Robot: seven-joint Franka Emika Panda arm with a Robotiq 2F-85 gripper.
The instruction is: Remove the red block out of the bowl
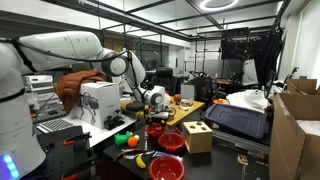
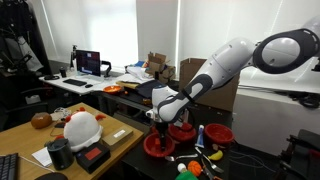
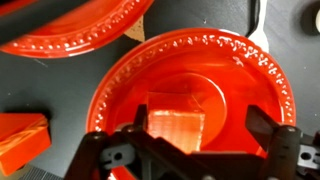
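Note:
In the wrist view the red block (image 3: 177,122) lies in the middle of a red bowl (image 3: 252,62) with a beaded rim. My gripper (image 3: 200,128) is open and low over the bowl. Its left finger is close beside the block's left side and its right finger stands well apart on the right. The jaws hold nothing. In both exterior views the gripper (image 1: 155,108) (image 2: 160,120) points down over a red bowl (image 1: 157,129) (image 2: 158,146) on the dark table. The block is small and hard to make out there.
Another red dish (image 3: 80,25) lies just beyond the bowl and a red piece (image 3: 22,137) lies on the table to its left. More red bowls (image 1: 170,141) (image 2: 218,133), a wooden box (image 1: 197,136) and small toys including an orange ball (image 1: 120,140) stand nearby.

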